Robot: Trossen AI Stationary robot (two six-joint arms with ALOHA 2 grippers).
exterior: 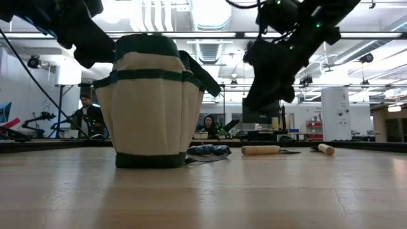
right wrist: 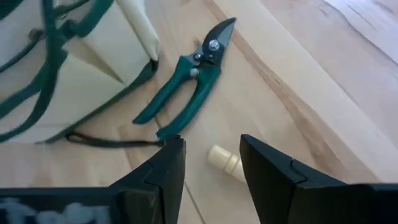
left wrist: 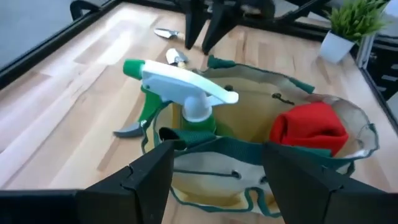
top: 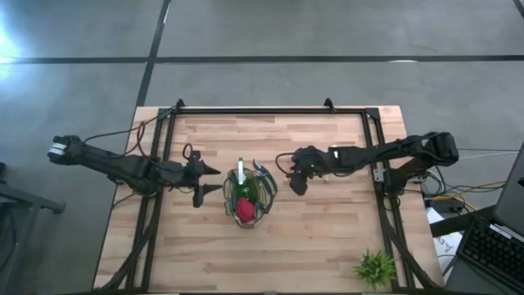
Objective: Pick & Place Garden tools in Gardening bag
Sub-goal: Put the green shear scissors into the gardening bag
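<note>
The olive-tan gardening bag (top: 246, 203) with a dark green rim stands upright on the table's middle. A green-and-white spray bottle (left wrist: 180, 87) and a red piece (left wrist: 308, 127) stick out of it. Green-handled shears (right wrist: 186, 81) lie flat on the table beside the bag's base. A wooden tool handle (right wrist: 225, 160) lies beyond them; it also shows in the low view (exterior: 261, 150). My left gripper (top: 214, 180) is open and empty, just left of the bag and level with its rim (left wrist: 217, 155). My right gripper (top: 296, 179) is open and empty, raised above the table, its fingers either side of the wooden handle's end (right wrist: 212, 146).
A small pale trowel (left wrist: 165, 32) lies toward the far side. A second wooden handle (exterior: 325, 149) lies farther right. A small green plant (top: 377, 266) in a white pot stands at the near right corner. A dark frame (top: 270, 109) borders the table.
</note>
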